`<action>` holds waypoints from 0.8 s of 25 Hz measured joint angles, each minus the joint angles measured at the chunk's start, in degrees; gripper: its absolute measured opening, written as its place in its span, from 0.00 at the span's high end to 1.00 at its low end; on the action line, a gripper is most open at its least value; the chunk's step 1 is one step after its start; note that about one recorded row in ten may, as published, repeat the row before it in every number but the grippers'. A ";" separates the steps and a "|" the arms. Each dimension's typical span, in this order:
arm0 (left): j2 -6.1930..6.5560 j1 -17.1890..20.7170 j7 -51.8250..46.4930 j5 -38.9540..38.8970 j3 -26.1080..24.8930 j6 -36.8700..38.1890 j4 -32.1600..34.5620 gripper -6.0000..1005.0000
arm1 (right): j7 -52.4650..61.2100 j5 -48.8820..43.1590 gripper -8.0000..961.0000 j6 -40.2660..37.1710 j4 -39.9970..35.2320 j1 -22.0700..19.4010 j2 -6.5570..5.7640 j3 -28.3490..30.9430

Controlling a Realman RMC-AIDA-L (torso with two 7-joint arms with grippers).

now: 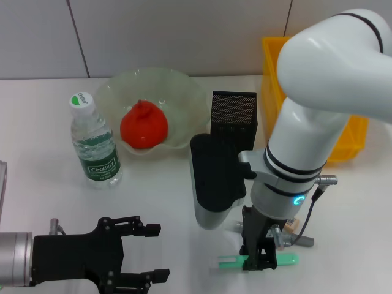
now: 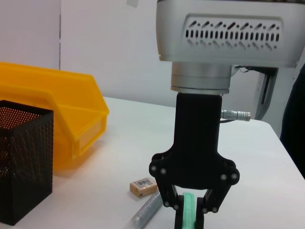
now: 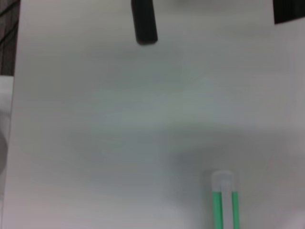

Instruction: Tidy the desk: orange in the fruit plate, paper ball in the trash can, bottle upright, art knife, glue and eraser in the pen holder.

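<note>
Nearest of all is the left gripper (image 1: 138,251), low at the table's near edge with its black fingers spread wide and nothing between them; it looks parked. The work is on the other side: the right gripper (image 1: 258,257) reaches straight down to the tabletop (image 1: 159,202) and its jaws straddle a green stick with a clear cap (image 1: 254,262), which lies flat and crosswise. From the left wrist view the fingers seem closed against the green body, so I take it as held, though not yet lifted. Whether this is the glue or the art knife I cannot say for sure.

To do this well, I would lift straight up first, keeping the stick level, then carry it toward the pen holder (image 1: 233,115) and tip it end-down over the opening, since it is long and the cup is narrow.

Just beside the grasp lie the tan eraser (image 2: 143,186) and a silvery-grey pen-like stick (image 2: 145,215), close enough to be nudged. The orange (image 1: 143,125) already sits in the fruit plate (image 1: 184,92), the bottle (image 1: 93,144) stands upright, and the yellow trash can (image 1: 352,138) waits behind the arm. No paper ball is visible. The arm's own bulk blocks much of the path to the holder.
</note>
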 joint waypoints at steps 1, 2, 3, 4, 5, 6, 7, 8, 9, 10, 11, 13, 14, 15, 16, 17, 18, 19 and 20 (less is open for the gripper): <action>0.00 0.00 0.00 0.00 0.00 0.00 0.00 0.22 | 0.00 0.01 0.82 -0.17 -0.19 -0.07 -0.01 0.37; 0.00 0.00 0.00 0.00 0.00 0.00 0.00 0.22 | -0.01 0.01 0.82 -0.50 -0.36 -0.11 -0.06 0.98; 0.00 0.00 0.00 0.00 0.00 0.00 0.00 0.22 | -0.02 0.03 0.82 -0.98 -0.49 -0.14 -0.11 1.80; 0.00 0.00 0.00 0.00 0.00 -0.02 0.00 0.22 | -0.19 0.03 0.82 -1.44 -0.62 -0.17 -0.19 2.83; 0.01 0.00 -0.05 0.00 0.00 -0.06 0.00 0.22 | -0.43 0.03 0.82 -2.01 -0.87 -0.27 -0.29 4.05; 0.02 0.00 -0.11 0.00 0.00 -0.10 0.00 0.22 | -0.69 0.01 0.82 -2.57 -1.21 -0.39 -0.36 5.03; 0.05 0.02 -0.22 0.00 0.00 -0.12 0.00 0.22 | -1.00 -0.02 0.82 -3.05 -1.73 -0.63 -0.44 6.24; 0.10 0.07 -0.34 0.00 -0.03 -0.13 0.00 0.22 | -1.77 -0.14 0.82 -3.92 -2.42 -1.03 -0.53 8.11; 0.15 0.13 -0.43 0.00 -0.10 -0.12 0.00 0.22 | -2.60 -0.23 0.82 -4.82 -3.05 -1.47 -0.57 10.31; 0.18 0.14 -0.44 0.00 -0.14 -0.11 0.00 0.22 | -3.33 -0.28 0.82 -5.56 -3.43 -1.72 -0.60 12.10; 0.20 0.16 -0.46 -0.02 -0.18 -0.11 0.01 0.22 | -4.25 -0.35 0.82 -6.64 -3.89 -2.01 -0.61 14.68; 0.25 0.26 -0.48 -0.03 -0.48 -0.06 0.00 0.22 | -5.95 -0.45 0.82 -8.37 -4.85 -2.71 -0.69 19.54; 0.26 0.29 -0.49 -0.03 -0.64 0.01 0.00 0.22 | -6.84 -0.47 0.82 -9.22 -5.47 -3.26 -0.73 21.96; 0.26 0.33 -0.50 -0.03 -0.75 0.08 0.00 0.22 | -7.67 -0.50 0.82 -9.97 -6.14 -3.86 -0.78 24.12; 0.26 0.36 -0.50 -0.04 -0.81 0.13 0.00 0.22 | -8.45 -0.51 0.81 -10.60 -7.13 -4.64 -0.82 26.53; 0.27 0.40 -0.50 -0.04 -0.94 0.16 0.00 0.22 | -9.08 -0.52 0.81 -11.11 -7.98 -5.32 -0.87 28.50; 0.27 0.43 -0.50 -0.04 -1.09 0.20 0.00 0.22 | -9.63 -0.51 0.81 -11.60 -9.05 -6.15 -0.87 30.77; 0.27 0.44 -0.50 -0.05 -1.19 0.25 0.01 0.22 | -10.64 -0.13 0.81 -12.43 -11.19 -7.84 -0.87 35.12; 0.27 0.46 -0.50 -0.05 -1.31 0.32 0.01 0.22 | -10.64 -0.13 0.81 -12.43 -11.19 -7.84 -0.87 35.12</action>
